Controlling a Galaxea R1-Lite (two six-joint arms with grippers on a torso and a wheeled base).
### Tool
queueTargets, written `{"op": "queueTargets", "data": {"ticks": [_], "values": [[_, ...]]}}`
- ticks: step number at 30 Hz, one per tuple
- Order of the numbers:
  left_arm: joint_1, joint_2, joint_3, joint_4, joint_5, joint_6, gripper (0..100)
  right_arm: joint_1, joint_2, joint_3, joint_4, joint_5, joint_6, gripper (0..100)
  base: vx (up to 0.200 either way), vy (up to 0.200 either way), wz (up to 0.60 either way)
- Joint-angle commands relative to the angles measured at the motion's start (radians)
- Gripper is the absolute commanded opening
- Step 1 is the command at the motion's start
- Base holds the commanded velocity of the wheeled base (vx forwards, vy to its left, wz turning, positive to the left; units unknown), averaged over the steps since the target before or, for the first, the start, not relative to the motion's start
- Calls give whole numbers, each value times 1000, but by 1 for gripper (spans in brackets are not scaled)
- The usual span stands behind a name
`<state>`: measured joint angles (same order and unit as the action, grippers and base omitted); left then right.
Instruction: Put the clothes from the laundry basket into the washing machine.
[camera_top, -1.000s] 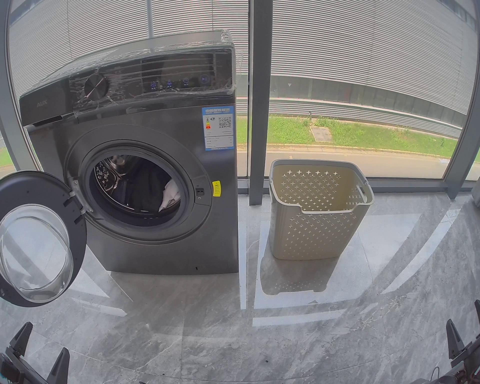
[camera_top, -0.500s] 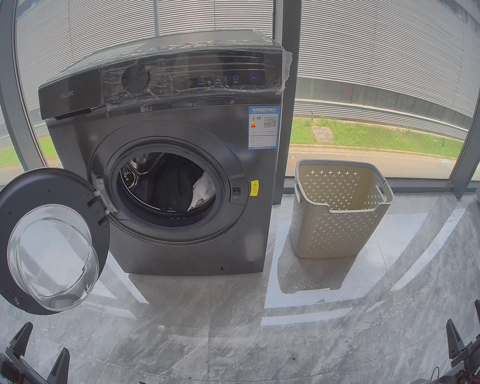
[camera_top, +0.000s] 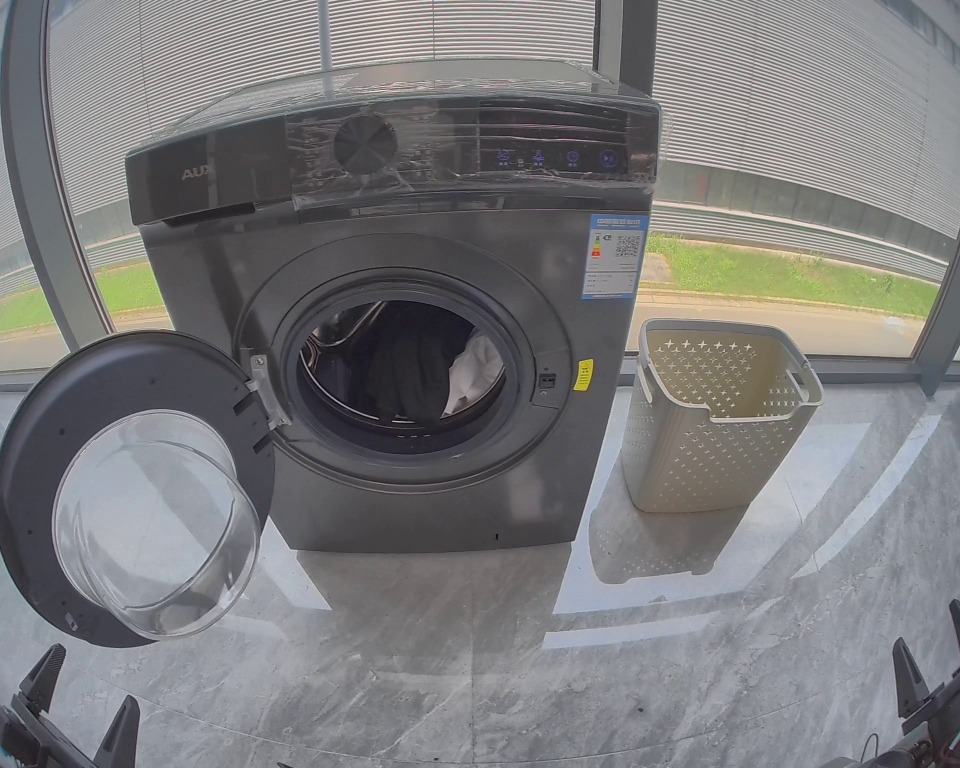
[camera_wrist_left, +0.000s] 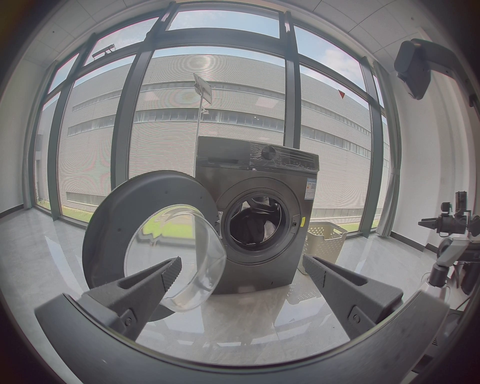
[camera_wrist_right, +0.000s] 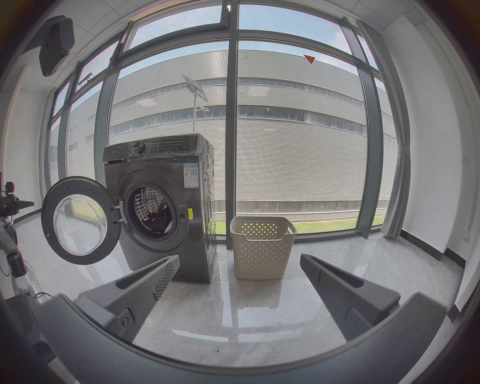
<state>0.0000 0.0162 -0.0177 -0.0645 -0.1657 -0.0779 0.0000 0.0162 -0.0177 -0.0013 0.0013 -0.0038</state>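
You are facing a dark grey front-loading washing machine (camera_top: 400, 300) standing on a pale grey marble floor (camera_top: 480, 660) against a tall glass window wall (camera_top: 800, 150); its round drum opening points straight at you. Its round door with the clear glass bowl (camera_top: 140, 500) is hinged on your left side of the opening and stands swung wide, the bowl bulging towards you and slightly right. The control panel along the top is wrapped in clear plastic film (camera_top: 450, 150).

Inside the drum you can see a black garment (camera_top: 410, 375) slumped near the middle, its long axis roughly vertical; a white garment (camera_top: 476, 368) lies against it on the right, low behind the door rim.

The beige perforated plastic laundry basket (camera_top: 720, 440) stands upright on the floor just beside the machine's right flank, mouth up. Its rectangular mouth runs long from left to right across your view, with a handle at each short end. Only its star-punched inner walls show inside.

Your left gripper (camera_wrist_left: 240, 261) sits low and well back from the machine, pointing at the door and drum opening; its two fingers are spread wide with nothing between them. Your right gripper (camera_wrist_right: 239, 259) is likewise low and well back, pointing at the basket; its fingers are also spread wide and hold nothing.
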Motion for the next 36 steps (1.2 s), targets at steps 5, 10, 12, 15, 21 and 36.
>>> {"op": "queueTargets", "data": {"ticks": [5, 10, 12, 15, 21, 36], "values": [[0, -16, 18, -1, 0, 0, 100, 0, -12, 18, 0, 0, -1, 100, 0, 200, 0], [0, -16, 18, -1, 0, 0, 100, 0, -12, 18, 0, 0, -1, 100, 0, 200, 0], [0, -16, 18, -1, 0, 1, 100, 0, -12, 18, 0, -1, -1, 100, 0, 200, 0], [0, -16, 18, -1, 0, 0, 100, 0, -12, 18, 0, -1, -1, 100, 0, 200, 0], [0, -16, 18, -1, 0, 0, 100, 0, -12, 18, 0, 0, -1, 100, 0, 200, 0], [0, -16, 18, -1, 8, 0, 100, 0, -12, 18, 0, 0, -1, 100, 0, 200, 0]]}}
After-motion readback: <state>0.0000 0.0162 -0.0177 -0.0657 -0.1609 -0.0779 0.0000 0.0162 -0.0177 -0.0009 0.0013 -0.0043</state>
